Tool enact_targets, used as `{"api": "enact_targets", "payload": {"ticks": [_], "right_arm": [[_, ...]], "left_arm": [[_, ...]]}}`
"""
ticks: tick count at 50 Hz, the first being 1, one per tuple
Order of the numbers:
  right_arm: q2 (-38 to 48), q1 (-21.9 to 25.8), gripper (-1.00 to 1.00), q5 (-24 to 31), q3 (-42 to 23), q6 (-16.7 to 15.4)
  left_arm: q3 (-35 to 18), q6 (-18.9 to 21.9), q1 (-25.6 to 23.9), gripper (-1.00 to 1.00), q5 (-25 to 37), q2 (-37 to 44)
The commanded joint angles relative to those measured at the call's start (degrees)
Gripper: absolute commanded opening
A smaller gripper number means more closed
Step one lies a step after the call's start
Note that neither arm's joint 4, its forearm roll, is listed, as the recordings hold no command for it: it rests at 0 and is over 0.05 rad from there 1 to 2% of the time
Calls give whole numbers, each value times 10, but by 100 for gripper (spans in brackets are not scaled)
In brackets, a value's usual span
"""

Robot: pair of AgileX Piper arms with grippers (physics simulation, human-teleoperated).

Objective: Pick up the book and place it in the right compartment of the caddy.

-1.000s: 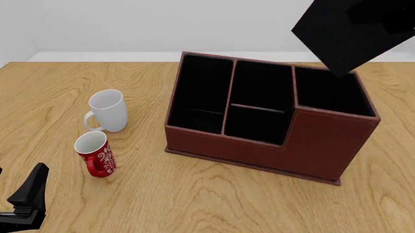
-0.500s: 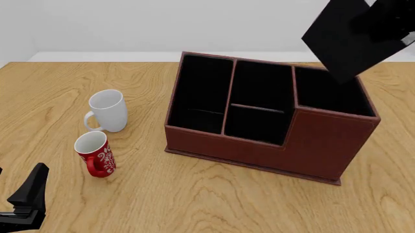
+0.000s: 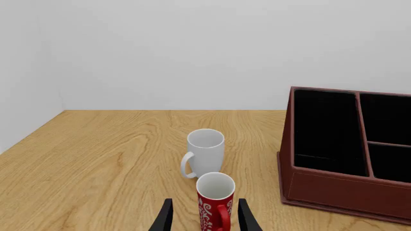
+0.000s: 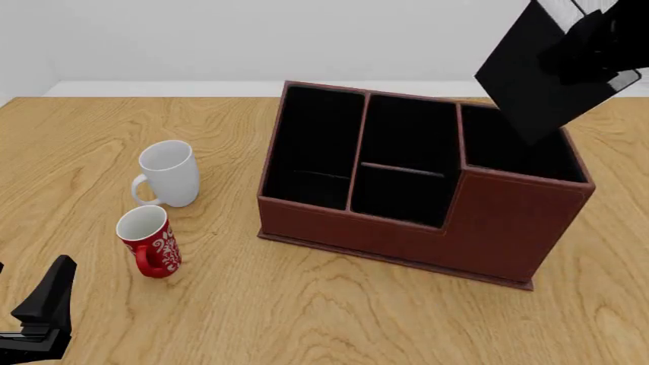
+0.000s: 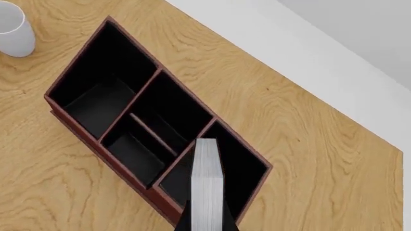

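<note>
Now, from the left, the left gripper (image 4: 41,308) rests spread near the red patterned mug (image 4: 149,241), while the right gripper (image 5: 207,222) pinches the thick black hardcover book (image 4: 542,72) tilted above the right compartment (image 4: 517,148) of the reddish-brown leather-look caddy (image 4: 487,220), so its lower corner may catch the divider.

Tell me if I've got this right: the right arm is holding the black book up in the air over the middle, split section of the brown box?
Not quite. The right gripper holds the book above the caddy's right compartment, the undivided end, not the split middle. The right wrist view shows it.
</note>
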Motion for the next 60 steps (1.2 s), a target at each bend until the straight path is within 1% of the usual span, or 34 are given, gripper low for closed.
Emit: {"api": "enact_targets", "payload": {"ticks": [1, 4, 8, 9, 10, 12, 13, 14, 16, 17, 18, 21, 25, 32, 43, 44, 53, 55, 57, 58, 60], "right_arm": [[2, -11, -100, -18, 10, 17], [2, -14, -100, -21, 14, 19], [0, -18, -100, -33, 35, 18], [0, -15, -100, -35, 31, 29], [-1, -16, -100, -36, 38, 22], [1, -19, -100, -39, 39, 21], [1, -16, -100, -38, 34, 31], [2, -18, -100, -41, 44, 22], [5, -19, -100, -43, 38, 28], [5, -20, -100, -45, 46, 22], [6, -20, -100, -47, 40, 29], [7, -21, -100, -53, 51, 25], [8, -20, -100, -65, 64, 35], [9, -27, -100, -74, 78, 34], [9, -33, -100, -88, 106, 42], [10, -37, -100, -90, 109, 38], [12, -47, -100, -94, 119, 38], [11, -47, -100, -95, 118, 42], [13, -54, -100, -99, 126, 35], [12, -51, -100, -98, 122, 43], [13, -55, -100, -101, 129, 39]], "left_arm": [[0, 0, 0, 100, 0, 0], [0, 0, 0, 100, 0, 0], [0, 0, 0, 100, 0, 0], [0, 0, 0, 100, 0, 0], [0, 0, 0, 100, 0, 0], [0, 0, 0, 100, 0, 0], [0, 0, 0, 100, 0, 0], [0, 0, 0, 100, 0, 0], [0, 0, 0, 100, 0, 0], [0, 0, 0, 100, 0, 0], [0, 0, 0, 100, 0, 0], [0, 0, 0, 100, 0, 0], [0, 0, 0, 100, 0, 0], [0, 0, 0, 100, 0, 0], [0, 0, 0, 100, 0, 0], [0, 0, 0, 100, 0, 0], [0, 0, 0, 100, 0, 0], [0, 0, 0, 100, 0, 0], [0, 0, 0, 100, 0, 0], [0, 0, 0, 100, 0, 0], [0, 0, 0, 100, 0, 0]]}}
